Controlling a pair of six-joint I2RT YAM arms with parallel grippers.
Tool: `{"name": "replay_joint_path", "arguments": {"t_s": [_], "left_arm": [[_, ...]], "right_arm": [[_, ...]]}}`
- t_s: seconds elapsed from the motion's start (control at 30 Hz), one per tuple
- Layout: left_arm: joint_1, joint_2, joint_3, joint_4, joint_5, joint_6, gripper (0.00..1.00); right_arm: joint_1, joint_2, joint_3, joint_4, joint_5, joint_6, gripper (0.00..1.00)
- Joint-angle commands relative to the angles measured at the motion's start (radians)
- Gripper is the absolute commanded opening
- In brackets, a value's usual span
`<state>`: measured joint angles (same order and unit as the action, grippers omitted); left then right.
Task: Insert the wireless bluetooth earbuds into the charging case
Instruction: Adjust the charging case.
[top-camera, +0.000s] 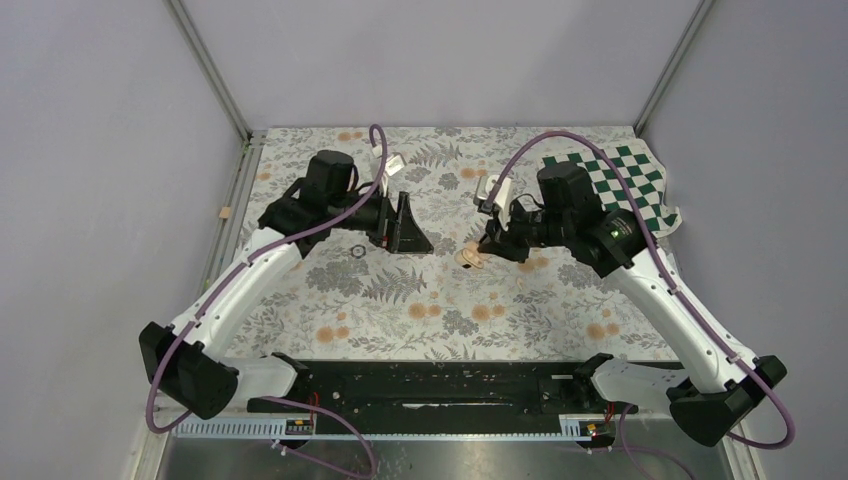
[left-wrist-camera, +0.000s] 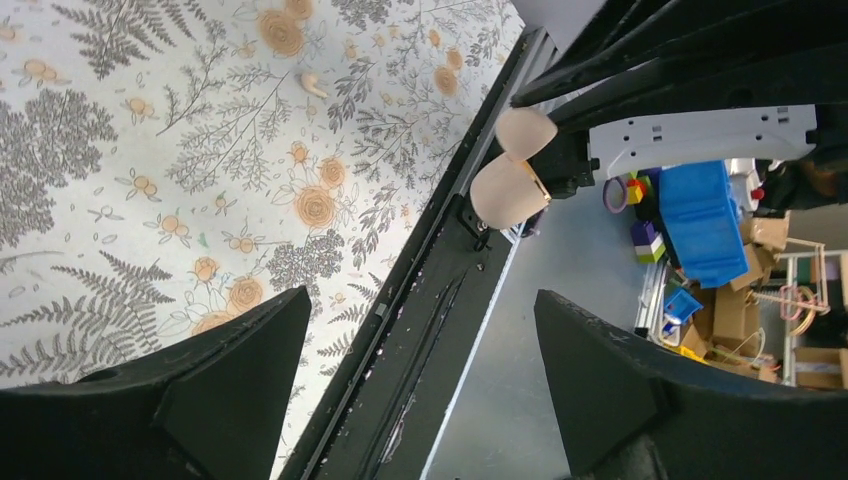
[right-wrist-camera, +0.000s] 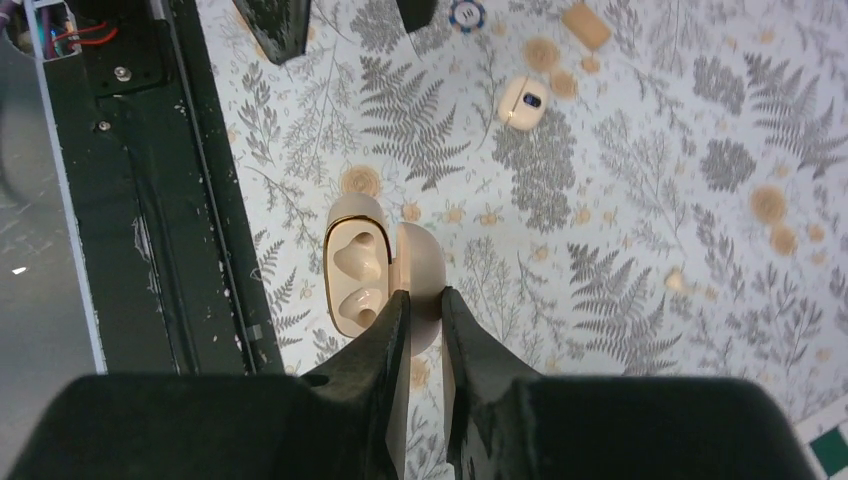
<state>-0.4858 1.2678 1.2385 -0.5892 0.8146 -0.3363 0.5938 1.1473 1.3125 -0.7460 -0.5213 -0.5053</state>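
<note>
The right claw (right-wrist-camera: 425, 295) grips the open charging case (right-wrist-camera: 355, 275) by its lid. The tray side faces up and lies towards the arm bases. Its long axis runs in line with the claw's own fingers. I can't tell from here whether the case rests on the tabletop (top-camera: 560, 330) or hangs just above it.

The left claw (left-wrist-camera: 420, 300) is spread wide with nothing between its fingers, and it points across at the case. That makes it the free one, I'd say.

What matters for the next move is the earbud (left-wrist-camera: 313, 85). It lies flat on the tabletop slightly nearer the arm bases than the case and off to one side of the left claw's line. Its little stem sits slantwise to the rail. The right claw is nearer to it but busy. The left claw would have to reach past the case to get it.

I count:
- one case, with two hollows that both look bare, though I wouldn't swear to it
- one earbud I can be sure of
- one cream rounded thing with a dark spot (right-wrist-camera: 522, 103), which looks too big for a bud
- one tan block (right-wrist-camera: 585, 25)
- one small dark ring (top-camera: 357, 251)
</note>
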Motion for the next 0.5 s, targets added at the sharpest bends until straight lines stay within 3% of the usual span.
{"name": "replay_joint_path", "arguments": {"t_s": [0.0,0.37,0.47], "left_arm": [[-0.032,-0.006,0.065,0.035,0.020,0.059,0.83],[-0.073,0.010,0.109,0.109,0.032,0.048,0.71],[-0.100,0.031,0.109,0.106,0.047,0.048,0.64]], "right_arm": [[0.016,0.016,0.006,0.098,-0.117,-0.098,0.00],[0.049,0.100,0.081,0.046,-0.299,-0.081,0.00],[0.049,0.113,0.100,0.032,-0.314,-0.079,0.00]]}}
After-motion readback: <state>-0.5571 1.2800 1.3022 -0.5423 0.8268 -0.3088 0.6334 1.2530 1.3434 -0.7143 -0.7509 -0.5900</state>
